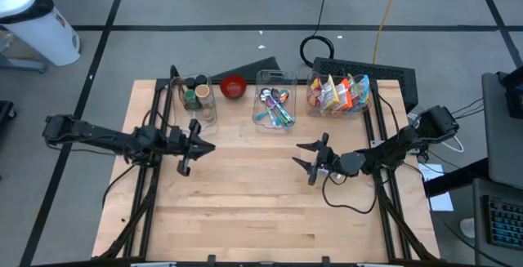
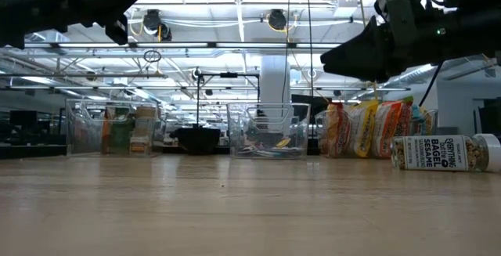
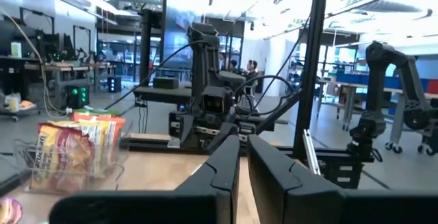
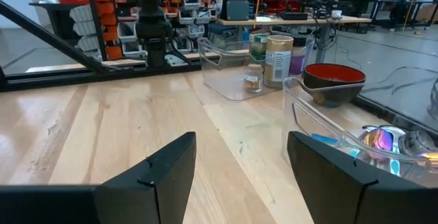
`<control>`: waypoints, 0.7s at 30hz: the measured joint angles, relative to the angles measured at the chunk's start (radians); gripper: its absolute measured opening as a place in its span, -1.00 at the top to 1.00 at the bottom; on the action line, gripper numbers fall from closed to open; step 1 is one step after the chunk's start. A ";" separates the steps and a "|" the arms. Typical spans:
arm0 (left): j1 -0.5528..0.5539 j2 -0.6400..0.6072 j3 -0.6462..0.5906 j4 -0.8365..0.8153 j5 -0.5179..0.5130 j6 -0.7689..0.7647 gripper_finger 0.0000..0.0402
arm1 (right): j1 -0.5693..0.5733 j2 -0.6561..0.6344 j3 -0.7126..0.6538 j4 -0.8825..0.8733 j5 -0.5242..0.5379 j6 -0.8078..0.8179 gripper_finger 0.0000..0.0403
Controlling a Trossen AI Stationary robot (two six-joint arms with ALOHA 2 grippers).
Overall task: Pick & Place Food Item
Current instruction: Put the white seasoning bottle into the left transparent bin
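A seasoning jar with a white lid lies on its side on the table at the right of the low view; I cannot find it in the high view. My left gripper hangs above the table's left half, shut, with nothing between its fingers. My right gripper hangs above the table's right half and points toward the left arm. It is open, and only bare wood shows between its fingers. Both grippers are clear of the table in the low view.
Along the far edge stand a clear bin of jars, a red bowl, a clear bin of utensils and a bin of snack bags. Bare wood spreads across the middle and near part of the table.
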 joint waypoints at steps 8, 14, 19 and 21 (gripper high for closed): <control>-0.003 0.032 0.000 -0.002 0.002 -0.043 0.82 | 0.000 0.000 0.000 -0.010 -0.002 -0.043 -0.11; -0.024 0.079 0.000 0.050 0.002 -0.160 0.82 | 0.015 -0.028 0.004 -0.017 -0.021 -0.240 -0.11; -0.058 0.129 0.000 0.087 0.003 -0.183 0.82 | 0.042 -0.116 0.089 -0.265 -0.025 -0.289 -0.10; -0.074 0.152 0.000 0.104 0.002 -0.183 0.82 | 0.058 -0.161 0.152 -0.472 -0.026 -0.262 -0.09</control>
